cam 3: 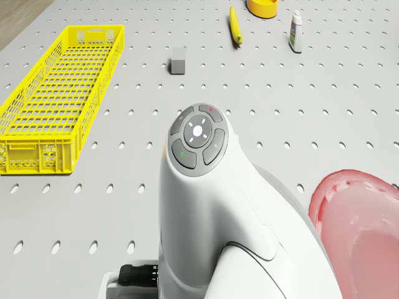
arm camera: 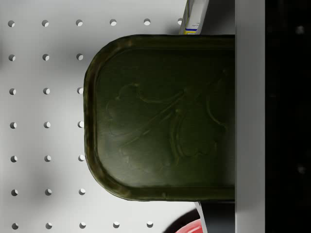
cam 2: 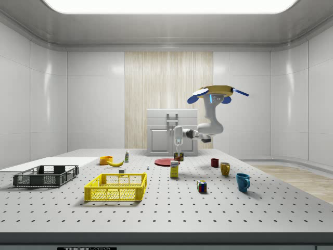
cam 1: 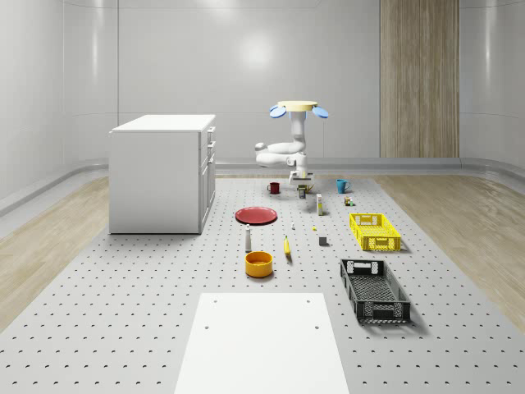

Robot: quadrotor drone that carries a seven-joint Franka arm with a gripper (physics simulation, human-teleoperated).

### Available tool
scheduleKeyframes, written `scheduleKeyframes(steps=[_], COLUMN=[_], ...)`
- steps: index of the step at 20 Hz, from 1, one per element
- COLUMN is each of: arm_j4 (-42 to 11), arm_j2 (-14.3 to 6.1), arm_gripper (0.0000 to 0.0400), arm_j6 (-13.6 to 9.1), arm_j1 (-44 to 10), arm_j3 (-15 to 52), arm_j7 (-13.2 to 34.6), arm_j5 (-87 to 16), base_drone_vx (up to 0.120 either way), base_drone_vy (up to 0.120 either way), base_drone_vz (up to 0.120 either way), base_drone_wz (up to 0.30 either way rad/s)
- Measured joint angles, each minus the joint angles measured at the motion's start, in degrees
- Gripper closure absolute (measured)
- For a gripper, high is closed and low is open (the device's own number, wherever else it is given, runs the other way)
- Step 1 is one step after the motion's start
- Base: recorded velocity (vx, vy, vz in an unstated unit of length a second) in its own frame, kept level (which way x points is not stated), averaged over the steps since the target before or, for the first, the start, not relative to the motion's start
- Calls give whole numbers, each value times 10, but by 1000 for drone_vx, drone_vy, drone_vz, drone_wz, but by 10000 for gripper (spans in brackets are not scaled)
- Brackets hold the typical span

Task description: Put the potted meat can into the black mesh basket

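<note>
The potted meat can [cam 1: 303,191] [cam 2: 178,157] is held in the air above the perforated table at the far end, between a red mug and a blue mug. Its dark green, rounded lid [arm camera: 160,116] sits very close under the wrist camera. The drone [cam 1: 297,107] [cam 2: 217,92] hovers above that spot, and its white arm [cam 3: 199,187] bends down. My gripper [cam 1: 302,177] [cam 2: 178,149] holds the can, lifted off the table. The black mesh basket [cam 1: 384,312] [cam 2: 46,176] lies far off, near the front on the whole-scene view's right.
A yellow basket [cam 1: 375,231] [cam 3: 56,106] lies between the can and the black basket. A red plate [cam 1: 256,215] [cam 3: 361,218], red mug [cam 1: 274,187], blue mug [cam 1: 341,185], banana [cam 1: 287,246] and orange bowl [cam 1: 258,263] are scattered around. A white cabinet [cam 1: 160,172] stands at the left.
</note>
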Motion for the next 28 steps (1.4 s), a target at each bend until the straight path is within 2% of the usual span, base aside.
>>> scheduleKeyframes(steps=[8,28], arm_j4=[1,2], arm_j2=[-13,-42], arm_gripper=[115,115], arm_j6=[12,39], arm_j1=[-3,-10], arm_j3=[3,7], arm_j7=[5,11], arm_j5=[6,18], base_drone_vx=[120,120], base_drone_vy=[0,8], base_drone_vz=[75,0], base_drone_wz=[0,0])
